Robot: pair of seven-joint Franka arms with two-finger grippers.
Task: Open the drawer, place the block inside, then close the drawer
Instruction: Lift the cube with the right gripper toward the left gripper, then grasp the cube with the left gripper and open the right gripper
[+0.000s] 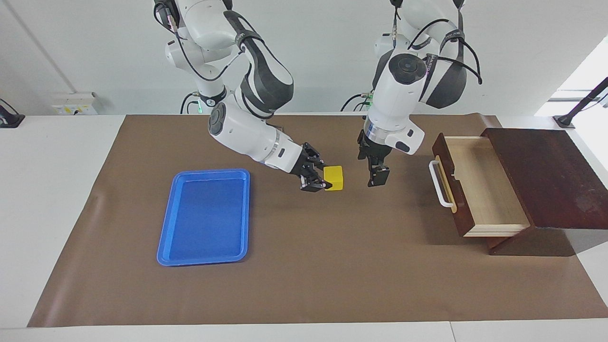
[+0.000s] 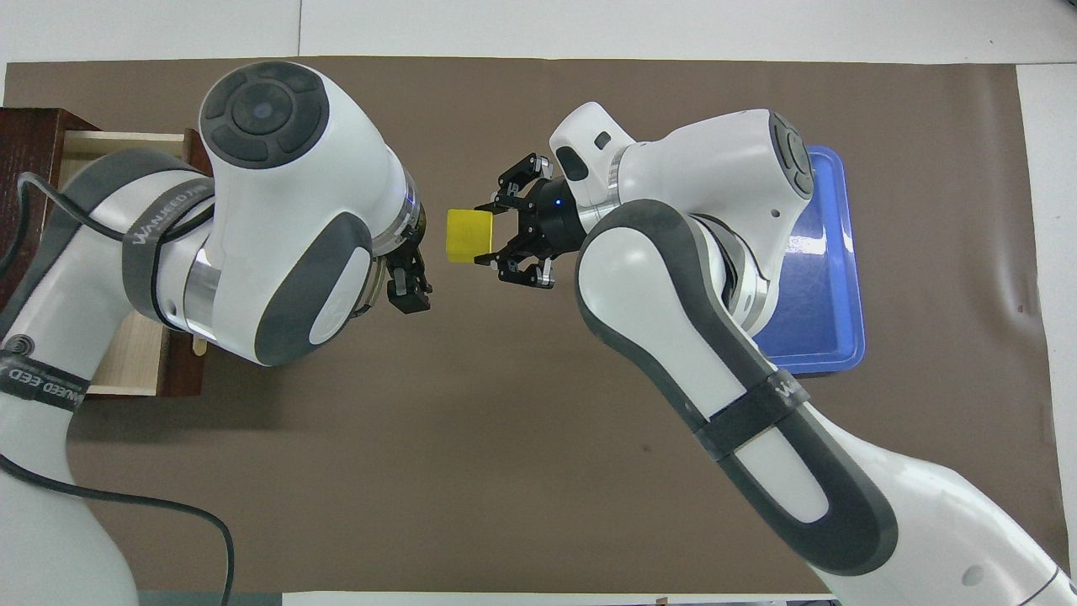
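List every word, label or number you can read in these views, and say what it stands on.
"WANJEED": on the grey strap around the left arm, overhead view; a few marks after it are too blurred to read.
"EED": on the second strap, lower on the same arm; the start of the word is hidden.
Print on the right-arm strap: too small to read.
No other text can be read.

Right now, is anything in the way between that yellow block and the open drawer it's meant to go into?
Yes: the left hand hangs over the mat between the block, gripped by the right hand, and the drawer. The drawer itself is pulled out, and nothing lies in it.
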